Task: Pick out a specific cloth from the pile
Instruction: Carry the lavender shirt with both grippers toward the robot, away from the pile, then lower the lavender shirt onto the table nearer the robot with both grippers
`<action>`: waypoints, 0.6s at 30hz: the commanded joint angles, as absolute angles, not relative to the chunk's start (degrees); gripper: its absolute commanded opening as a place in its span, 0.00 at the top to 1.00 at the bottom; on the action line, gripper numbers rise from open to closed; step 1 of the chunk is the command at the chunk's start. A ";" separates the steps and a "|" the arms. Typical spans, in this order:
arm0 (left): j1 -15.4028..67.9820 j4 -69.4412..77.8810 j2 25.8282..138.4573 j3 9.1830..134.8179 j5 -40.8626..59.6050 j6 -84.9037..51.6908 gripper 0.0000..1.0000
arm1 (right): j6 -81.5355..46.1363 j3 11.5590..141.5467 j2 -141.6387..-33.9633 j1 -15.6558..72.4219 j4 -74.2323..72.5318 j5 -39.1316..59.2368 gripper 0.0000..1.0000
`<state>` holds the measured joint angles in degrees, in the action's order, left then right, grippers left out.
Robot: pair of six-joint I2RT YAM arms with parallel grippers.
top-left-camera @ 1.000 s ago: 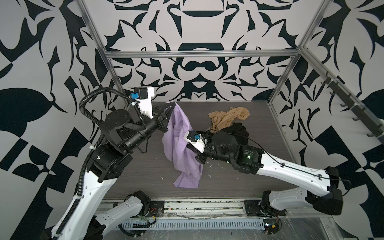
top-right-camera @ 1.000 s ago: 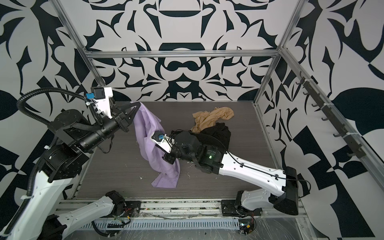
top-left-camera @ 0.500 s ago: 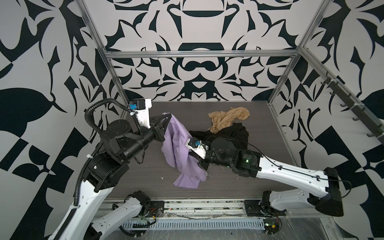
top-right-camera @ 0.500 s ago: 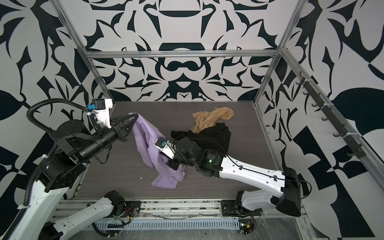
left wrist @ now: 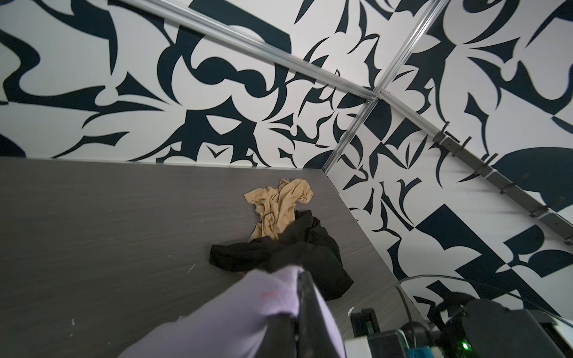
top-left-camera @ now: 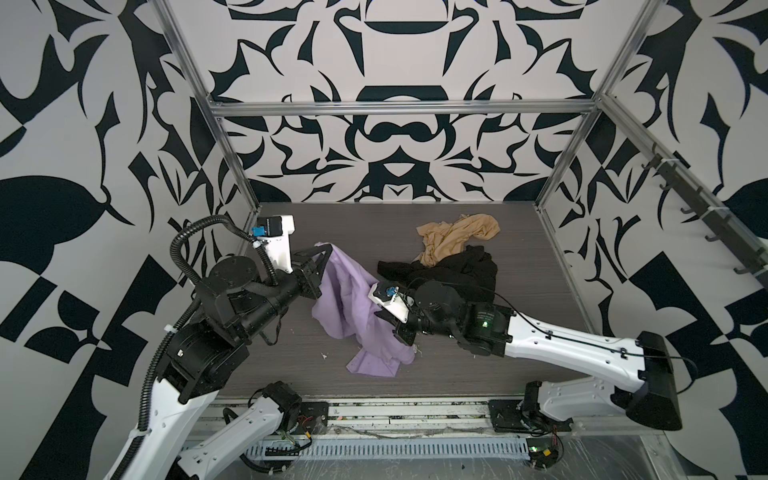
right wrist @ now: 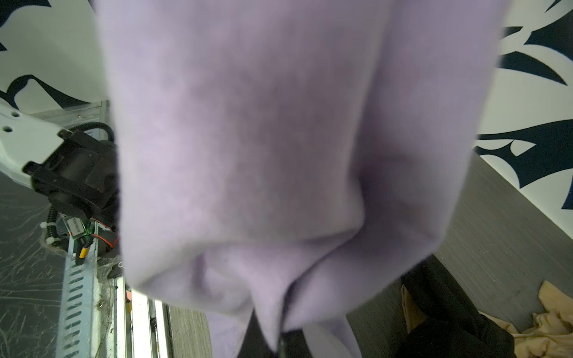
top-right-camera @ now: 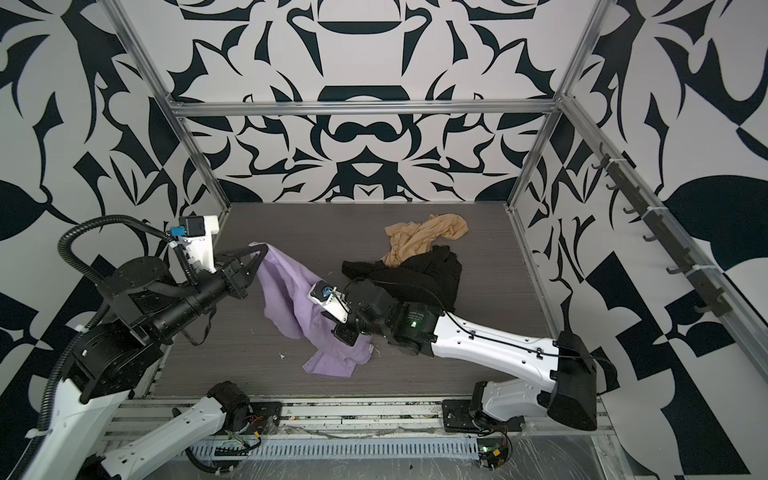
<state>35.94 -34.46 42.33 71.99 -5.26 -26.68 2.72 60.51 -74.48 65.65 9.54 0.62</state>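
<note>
L gripper (top-left-camera: 327, 250) was closed on top corner of lilac cloth (top-left-camera: 351, 299), holding it up off table (top-left-camera: 286, 365). Cloth's lower end lay crumpled front-centre. R gripper (top-right-camera: 344, 332) tips were buried in fabric, appeared clamped on a mid fold. Black cloth (top-left-camera: 457, 272) & tan cloth (top-left-camera: 455, 235) lay touching, back-right, near lilac one.

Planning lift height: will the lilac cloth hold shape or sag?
Likely floppy: the lilac cloth hangs in folds from the left tool. Probably light, since a corner pinch holds it up. Its tail may drag: the end lies on the table.
</note>
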 commanded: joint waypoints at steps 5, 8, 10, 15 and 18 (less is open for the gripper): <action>35.70 -35.14 38.63 66.01 -6.42 -30.93 1.00 | -0.42 59.42 -75.69 65.78 3.83 3.12 1.00; 35.70 -35.22 37.60 64.91 -6.91 -31.14 1.00 | -1.03 58.09 -76.70 66.60 1.86 2.48 1.00; 35.69 -35.81 36.94 64.52 -7.86 -30.86 1.00 | -0.62 56.83 -77.18 67.52 -0.18 1.42 1.00; 35.73 -35.78 35.51 62.56 -9.19 -30.50 1.00 | 0.00 52.27 -79.97 68.62 -7.17 0.00 1.00; 35.75 -35.77 34.99 61.37 -10.30 -30.50 1.00 | -0.37 51.66 -82.74 68.90 -10.12 0.49 1.00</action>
